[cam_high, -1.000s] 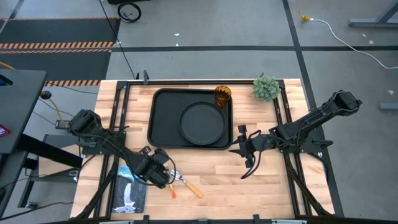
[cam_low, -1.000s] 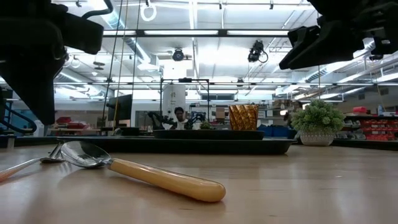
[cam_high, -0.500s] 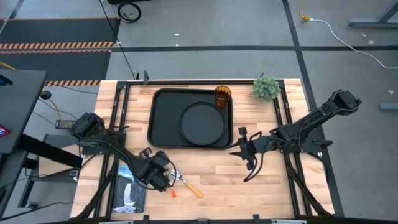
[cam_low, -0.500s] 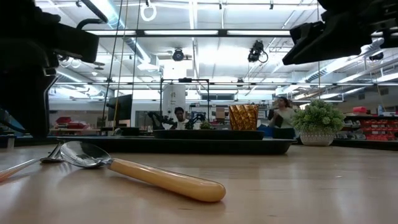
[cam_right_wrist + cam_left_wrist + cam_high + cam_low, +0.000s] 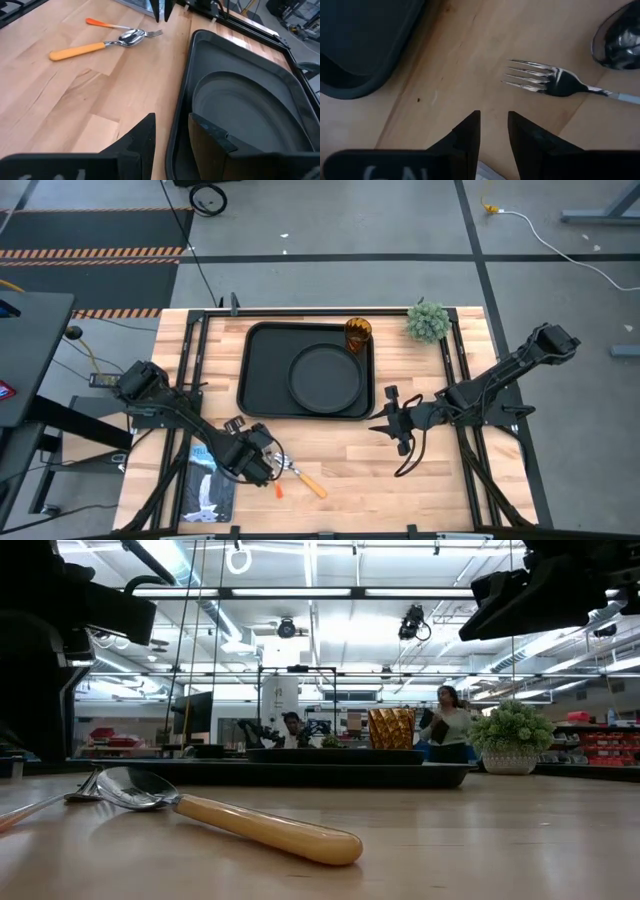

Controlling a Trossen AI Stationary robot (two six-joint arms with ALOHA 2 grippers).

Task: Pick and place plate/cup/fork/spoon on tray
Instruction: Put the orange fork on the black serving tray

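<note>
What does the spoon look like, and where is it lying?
The spoon has a shiny silver metal bowl and a smooth yellow-orange handle that looks like plastic. It lies flat on the wooden table, near the front edge on the left side, outside the tray. Its bowl sits right against the fork, whose prongs poke out past it. The left pincer hovers close by, fingers slightly apart, not holding the spoon.

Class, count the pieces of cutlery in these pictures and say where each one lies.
2. The fork and the spoon lie side by side on the bare table, off the tray, right by the left hand. None seems hidden.
</note>
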